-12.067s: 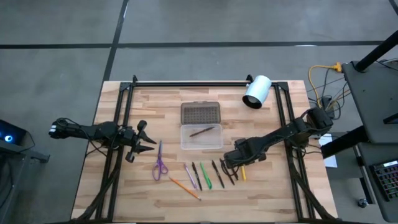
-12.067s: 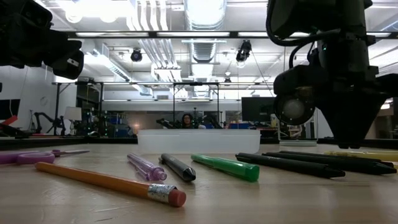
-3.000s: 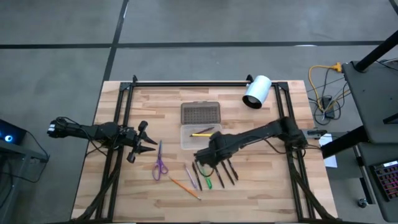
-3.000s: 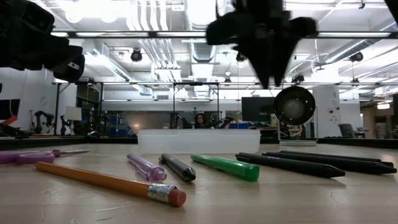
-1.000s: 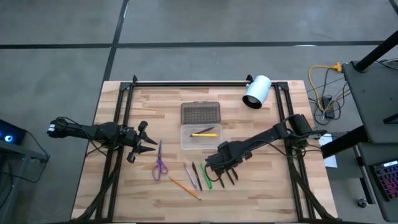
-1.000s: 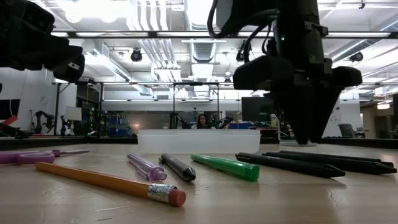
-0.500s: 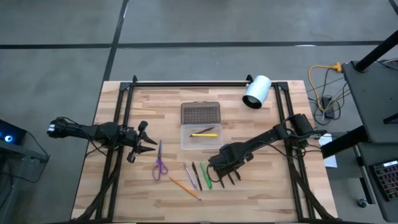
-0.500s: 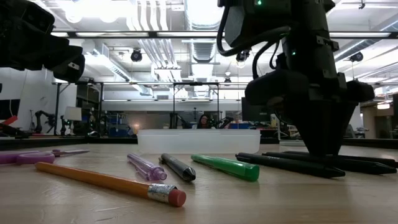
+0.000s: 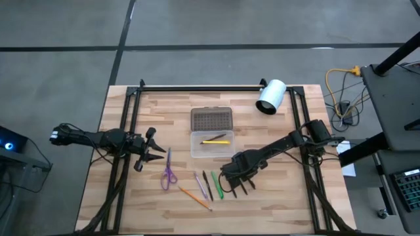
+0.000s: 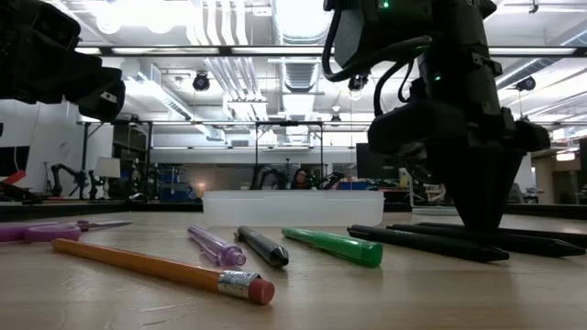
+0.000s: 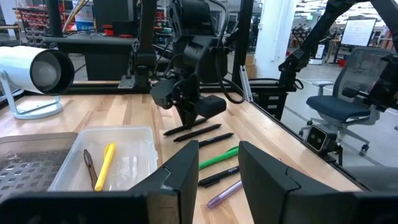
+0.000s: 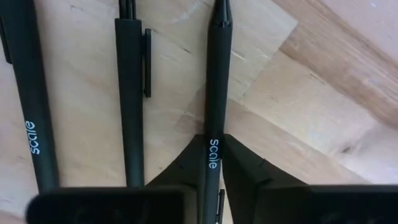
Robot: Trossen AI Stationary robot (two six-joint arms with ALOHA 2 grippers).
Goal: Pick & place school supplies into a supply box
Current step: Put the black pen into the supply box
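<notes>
1. Presently, a black pen (image 12: 211, 106), slim, matte, printed with white lettering, lies on the desk (image 9: 295, 196) at the right end of the pen row, in front of the supply box (image 9: 212, 143).
2. Change: the right gripper (image 12: 210, 163), spread a second ago, has now pinched this pen; lifting appears imminent.
3. The clear plastic box already holds a yellow pencil (image 9: 214, 141) and a dark one.
4. The left gripper (image 9: 157, 151) hangs parted beside the purple scissors (image 9: 168, 173).
</notes>
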